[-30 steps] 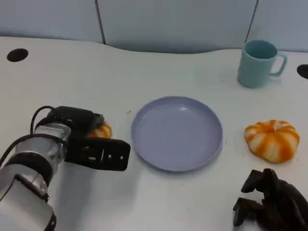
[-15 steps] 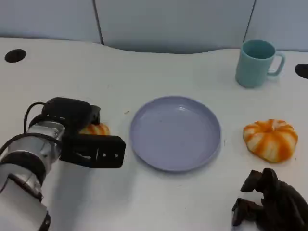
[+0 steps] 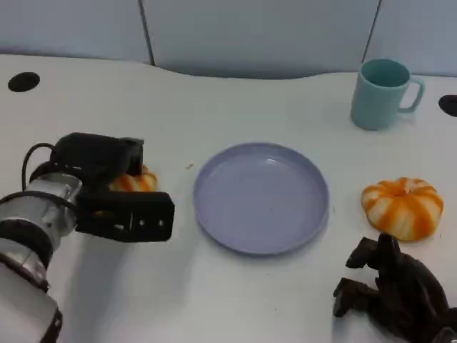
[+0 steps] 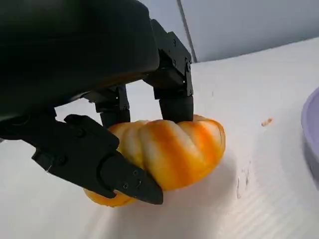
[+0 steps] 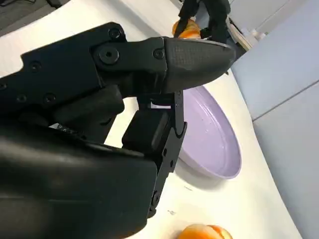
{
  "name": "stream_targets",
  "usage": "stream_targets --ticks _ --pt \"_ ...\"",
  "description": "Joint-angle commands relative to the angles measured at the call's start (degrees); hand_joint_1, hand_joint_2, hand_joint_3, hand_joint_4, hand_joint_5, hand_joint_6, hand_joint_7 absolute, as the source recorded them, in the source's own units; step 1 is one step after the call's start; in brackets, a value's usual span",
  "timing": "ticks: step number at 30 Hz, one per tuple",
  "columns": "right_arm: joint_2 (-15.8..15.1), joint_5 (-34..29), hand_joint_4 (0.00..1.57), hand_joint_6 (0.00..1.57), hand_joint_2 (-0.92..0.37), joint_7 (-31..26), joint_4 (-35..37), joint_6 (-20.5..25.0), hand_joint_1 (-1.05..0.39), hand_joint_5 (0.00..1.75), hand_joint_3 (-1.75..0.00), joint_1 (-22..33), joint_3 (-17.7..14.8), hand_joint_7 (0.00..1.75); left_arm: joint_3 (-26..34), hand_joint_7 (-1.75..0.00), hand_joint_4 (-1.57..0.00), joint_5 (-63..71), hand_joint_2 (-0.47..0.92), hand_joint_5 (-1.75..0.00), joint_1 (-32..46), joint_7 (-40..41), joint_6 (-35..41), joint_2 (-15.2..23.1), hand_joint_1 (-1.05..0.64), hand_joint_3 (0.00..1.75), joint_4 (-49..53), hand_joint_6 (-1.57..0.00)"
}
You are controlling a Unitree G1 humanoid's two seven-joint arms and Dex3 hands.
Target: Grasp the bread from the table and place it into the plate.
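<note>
A small orange-and-white striped bread [image 4: 169,149] sits in my left hand [image 4: 75,55], with fingers behind it and the thumb across its front. It is at or just above the white table. In the head view my left hand [image 3: 107,193] covers most of this bread [image 3: 134,181], left of the lilac plate [image 3: 260,196]. The plate has nothing in it. A second, larger striped bread [image 3: 403,207] lies to the right of the plate. My right hand [image 3: 389,293] rests near the table's front right, holding nothing, fingers closed in the right wrist view [image 5: 149,99].
A teal mug [image 3: 382,93] stands at the back right. Two dark round holes [image 3: 23,81] mark the table's far left and far right. The right wrist view also shows the plate [image 5: 209,134] and the larger bread [image 5: 204,232].
My left hand has shifted left and slightly away from me, taking the small bread with it. The right hand has barely moved.
</note>
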Motion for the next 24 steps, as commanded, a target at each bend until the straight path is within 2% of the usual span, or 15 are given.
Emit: stream_targets --ticks 1,6,8,11,17,19,21,24 --pt "-0.5 -1.1 1.31 1.17 -0.92 0.1 0.9 -1.2 -0.47 1.09 -0.42 1.8 0.3 1.02 1.2 -1.75 -0.76 -1.0 0.90 -1.75 -1.1 3.1 -2.0 1.5 -0.18 0.36 -0.6 -0.57" --pt "-1.0 -1.0 1.28 1.17 -0.92 -0.4 0.1 0.1 -0.47 1.09 -0.40 2.2 0.2 1.01 3.2 -1.75 -0.81 -2.5 0.85 -1.75 -1.1 8.1 -6.6 1.5 -0.12 0.37 -1.6 -0.62" --pt "-1.4 -1.4 1.27 1.17 -0.92 -0.3 0.1 0.1 -0.47 1.09 -0.41 2.2 0.4 1.01 4.0 -1.75 -0.81 -2.9 0.75 -1.75 -1.3 8.9 -8.6 1.5 -0.14 0.62 -1.9 -0.64" --pt "-1.6 -1.5 1.27 1.17 -0.92 -1.0 -0.7 1.1 -0.47 1.10 -0.40 2.3 0.3 1.01 5.5 -1.75 -0.83 -4.1 0.67 -1.75 -1.4 9.3 -11.8 1.2 -0.15 0.85 -2.2 -0.67" --pt "-2.1 -1.2 1.26 1.16 -0.92 -0.8 -1.3 1.7 -0.46 1.11 -0.41 2.6 0.2 1.01 5.5 -1.75 -0.84 -3.7 0.59 -1.75 -2.5 12.4 -16.5 -0.8 -0.16 0.88 -4.2 -0.65" --pt "-2.3 -1.1 1.26 1.15 -0.92 -0.6 -1.5 2.0 -0.46 1.11 -0.41 2.7 0.2 1.02 5.0 -1.68 -0.86 -3.2 0.58 -1.75 -3.0 13.2 -17.9 -1.6 -0.16 0.87 -4.7 -0.63" --pt "-2.4 -0.9 1.25 1.14 -0.92 -0.6 -1.7 2.4 -0.46 1.12 -0.42 2.9 0.2 1.02 4.6 -1.73 -0.87 -3.0 0.57 -1.75 -3.5 13.6 -19.7 -2.5 -0.15 0.91 -5.3 -0.63" --pt "-2.6 -0.6 1.26 1.13 -0.92 -0.3 -1.8 2.9 -0.45 1.12 -0.43 3.1 0.1 1.03 3.8 -1.74 -0.90 -2.5 0.52 -1.75 -4.4 14.0 -21.4 -4.3 -0.20 1.10 -6.2 -0.69"
